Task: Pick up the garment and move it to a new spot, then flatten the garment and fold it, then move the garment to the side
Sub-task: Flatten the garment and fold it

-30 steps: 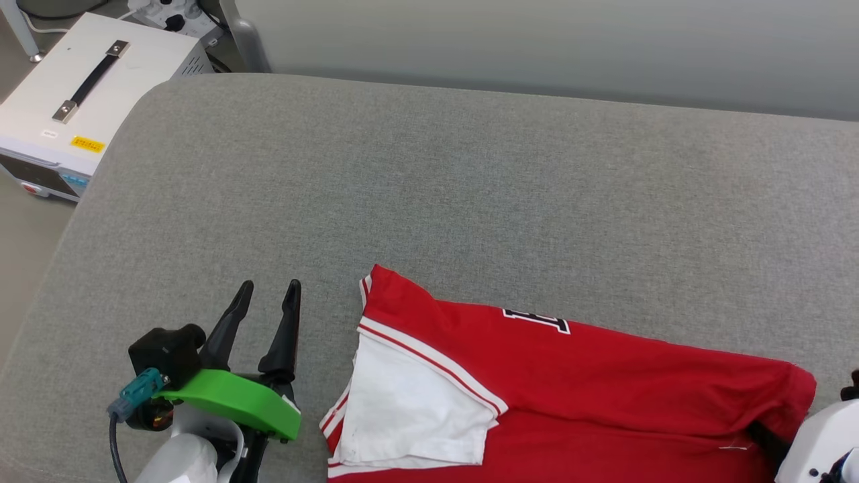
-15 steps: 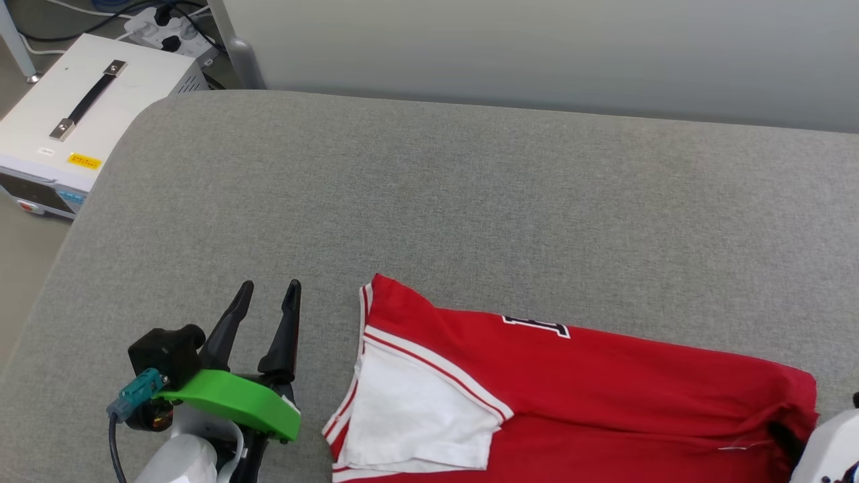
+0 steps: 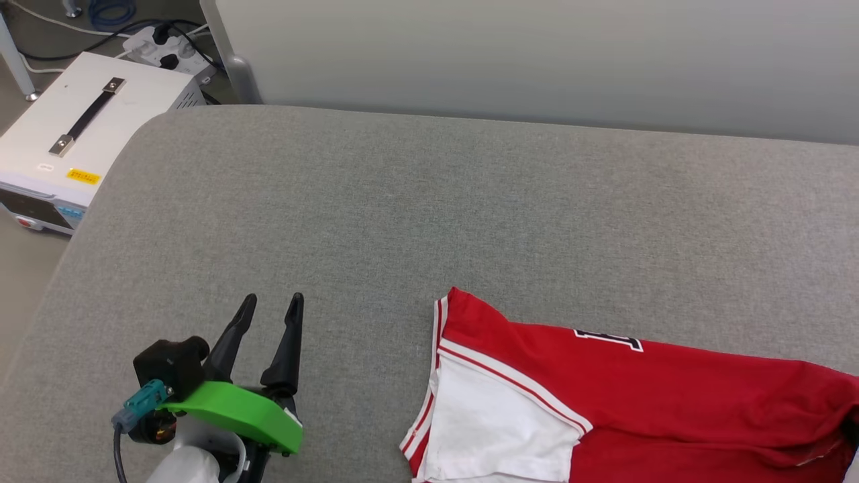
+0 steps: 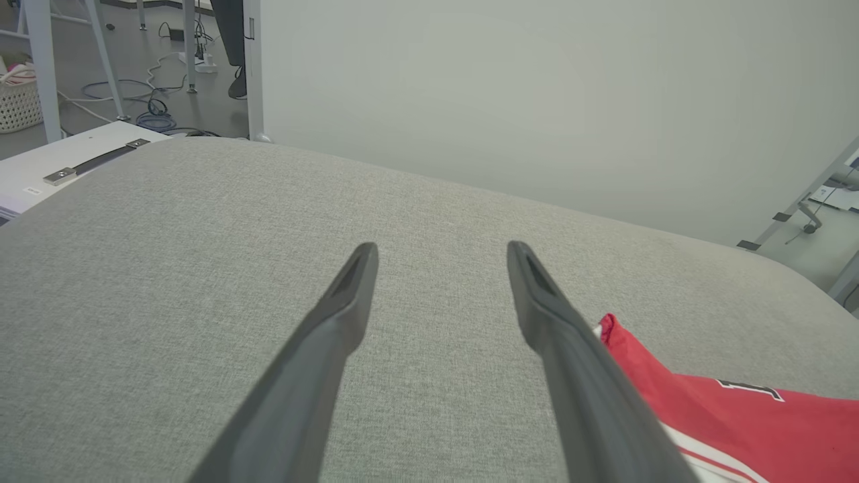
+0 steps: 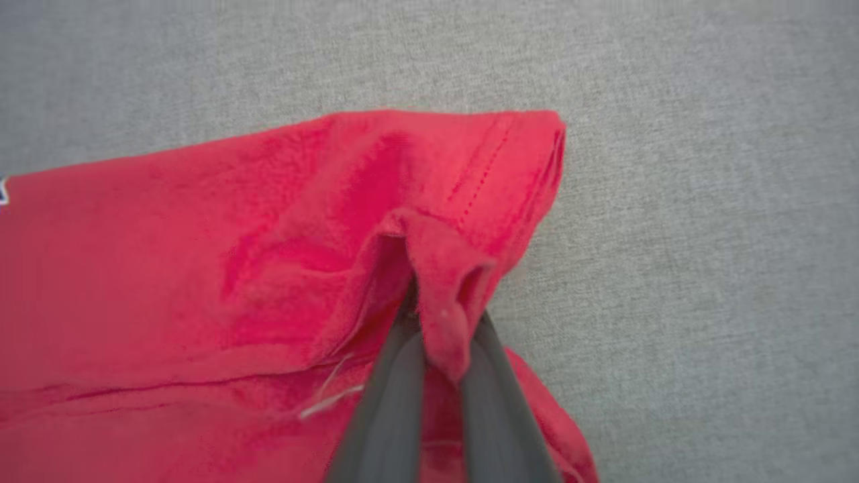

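The garment [image 3: 671, 396], a folded red jersey with a white sleeve and striped trim, lies at the lower right of the grey cushion [image 3: 429, 215]. A black numeral edge shows on top of the cloth. In the right wrist view my right gripper [image 5: 439, 315] is shut on a pinched fold of the garment [image 5: 268, 255] near its hemmed corner. My left gripper [image 3: 272, 305] stands open above bare cushion, left of the jersey, nothing between its fingers. In the left wrist view the left gripper [image 4: 439, 258] points along the cushion, with the garment [image 4: 738, 416] beside its right finger.
A white box [image 3: 74, 141] with a black handle sits off the cushion's far left corner, next to a power strip [image 3: 164, 47] and cables. A pale wall panel [image 3: 537, 60] runs behind the cushion. A metal frame leg [image 4: 798, 201] stands at the right.
My right gripper has shut on the jersey's right end. The jersey has slid to the right across the cushion. The camera has tilted a little. My left gripper stays open and still.
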Controlling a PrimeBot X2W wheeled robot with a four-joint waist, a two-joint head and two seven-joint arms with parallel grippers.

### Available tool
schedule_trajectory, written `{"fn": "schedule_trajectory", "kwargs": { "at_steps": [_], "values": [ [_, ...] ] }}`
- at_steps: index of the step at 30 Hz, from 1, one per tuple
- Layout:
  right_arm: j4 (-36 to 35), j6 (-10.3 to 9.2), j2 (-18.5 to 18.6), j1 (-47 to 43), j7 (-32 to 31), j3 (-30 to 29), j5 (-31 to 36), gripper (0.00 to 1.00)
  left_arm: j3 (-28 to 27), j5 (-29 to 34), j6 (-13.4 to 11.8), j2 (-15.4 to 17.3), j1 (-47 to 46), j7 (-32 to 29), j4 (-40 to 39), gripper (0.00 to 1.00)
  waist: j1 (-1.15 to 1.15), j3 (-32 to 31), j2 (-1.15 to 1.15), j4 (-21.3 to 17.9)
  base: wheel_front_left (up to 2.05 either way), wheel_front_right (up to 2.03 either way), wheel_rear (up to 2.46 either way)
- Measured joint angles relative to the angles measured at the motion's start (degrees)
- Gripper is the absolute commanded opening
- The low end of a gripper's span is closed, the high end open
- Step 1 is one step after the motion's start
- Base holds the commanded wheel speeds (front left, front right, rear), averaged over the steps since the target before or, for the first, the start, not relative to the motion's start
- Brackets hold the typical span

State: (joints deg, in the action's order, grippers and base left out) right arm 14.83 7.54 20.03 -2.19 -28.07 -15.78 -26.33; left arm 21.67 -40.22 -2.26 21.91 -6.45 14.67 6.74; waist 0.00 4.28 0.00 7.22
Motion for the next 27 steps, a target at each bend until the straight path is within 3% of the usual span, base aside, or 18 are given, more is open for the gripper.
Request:
{"fn": "schedule_trajectory", "kwargs": {
  "at_steps": [9, 10, 14, 22, 27],
  "values": [
    [-10.7, -0.01, -2.0, -3.7, -5.2, 8.1, -2.5, 0.0, -0.4, -0.1, -0.1, -0.2, 2.5, 0.0, 0.2, 1.0, 0.0, -2.8, 0.0, -0.7, 0.0, 0.0, 0.0],
    [-14.5, -0.01, -3.0, -4.6, -7.5, 10.3, -3.7, 0.0, -0.5, -0.2, -0.1, -0.4, 3.2, 0.0, 0.4, 1.0, 0.0, -3.8, 0.0, -1.0, 0.0, 0.0, 0.0],
    [-18.6, -0.01, -5.5, -4.8, -10.3, 12.2, -4.8, 0.0, -0.5, -0.2, 0.0, -0.7, 3.2, 0.0, 0.5, 1.0, 0.0, -4.7, 0.0, -1.2, 0.0, 0.0, 0.0],
    [-21.3, -0.01, -14.5, -3.0, -14.1, 15.8, -7.1, 0.0, -1.2, -0.2, 0.1, -0.8, 3.4, 0.0, 1.1, 1.0, 0.0, -5.2, 0.0, -0.2, 0.0, 0.0, 0.0],
    [-20.5, -0.01, -16.9, 0.4, -14.6, 19.6, -8.4, 0.0, -1.5, -0.2, 0.1, -0.8, 3.5, 0.0, 1.4, 1.0, 0.0, -5.3, 0.0, 1.0, 0.0, 0.0, 0.0]
  ]
}}
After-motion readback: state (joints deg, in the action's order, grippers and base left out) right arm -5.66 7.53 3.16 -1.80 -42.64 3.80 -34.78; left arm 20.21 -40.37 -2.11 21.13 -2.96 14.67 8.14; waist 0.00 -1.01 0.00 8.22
